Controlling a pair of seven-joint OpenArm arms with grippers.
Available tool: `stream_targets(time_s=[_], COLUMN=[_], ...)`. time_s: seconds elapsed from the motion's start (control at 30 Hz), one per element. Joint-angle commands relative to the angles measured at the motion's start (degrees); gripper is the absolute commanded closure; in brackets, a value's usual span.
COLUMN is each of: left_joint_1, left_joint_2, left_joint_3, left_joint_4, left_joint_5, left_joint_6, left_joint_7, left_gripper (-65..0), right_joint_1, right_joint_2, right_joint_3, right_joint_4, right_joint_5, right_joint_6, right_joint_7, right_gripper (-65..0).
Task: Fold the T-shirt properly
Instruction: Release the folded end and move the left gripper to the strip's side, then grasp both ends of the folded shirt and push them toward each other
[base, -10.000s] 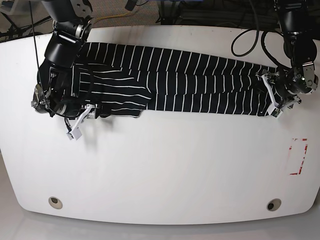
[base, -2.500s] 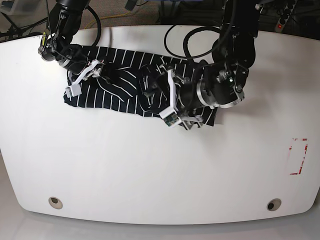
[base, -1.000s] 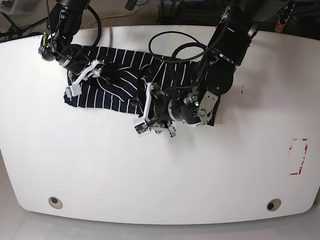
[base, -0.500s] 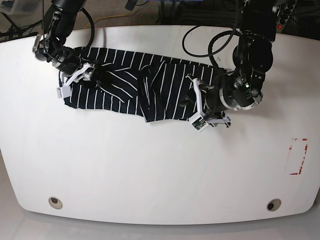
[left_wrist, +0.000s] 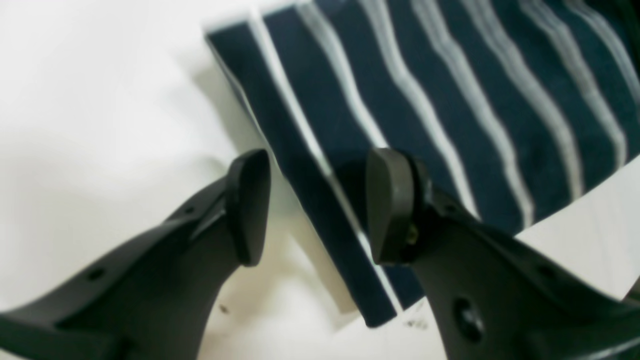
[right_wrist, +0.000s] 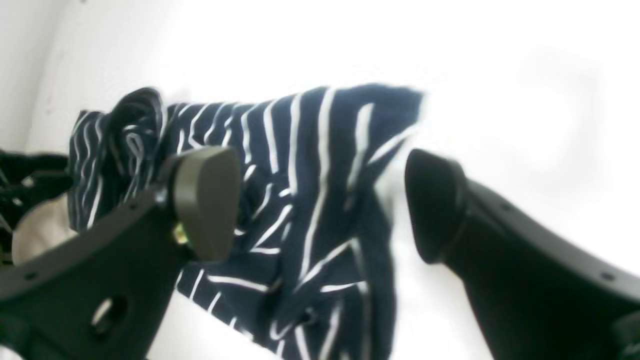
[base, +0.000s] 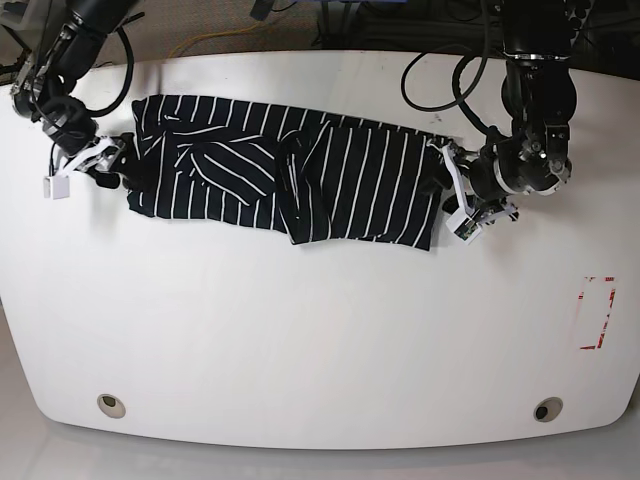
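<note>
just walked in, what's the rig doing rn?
Two arms are working on folding a striped T-shirt on the white table. The shirt lies as a bunched, partly folded band along the far side. The left gripper is partly open, its jaws above the shirt's edge at one end without pinching it. The right gripper is open at the other end, jaws wide, holding nothing. The fold is not finished; the cloth looks rumpled in the middle.
</note>
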Motion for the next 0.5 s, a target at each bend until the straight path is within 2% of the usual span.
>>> stream_targets(time_s=[0.0, 0.23, 0.47], left_joint_1=[-1.01, -2.33, -2.24], left_joint_2=[-0.32, -0.32, -0.23], left_joint_3=[-1.38, -1.55, -1.73], left_joint_4=[-1.51, -6.26, -6.52], left_joint_5=[-0.95, -0.95, -0.95], left_joint_6=[-0.10, -0.10, -0.10], left_joint_7=[-1.08, -3.02, -3.02], left_gripper=[-28.3, -28.2, -28.1], right_joint_1=[0.80, 0.80, -0.34], right_joint_2=[2.92, 3.71, -0.51], right_joint_3=[0.44, 0.26, -2.11], right_joint_4=[-2.62, -10.53, -8.95], right_joint_5=[2.07, 1.98, 1.98], right_joint_6=[0.54, 0.54, 0.54], right_joint_7=[0.92, 1.01, 0.92], right_gripper=[-49.3, -49.3, -49.1])
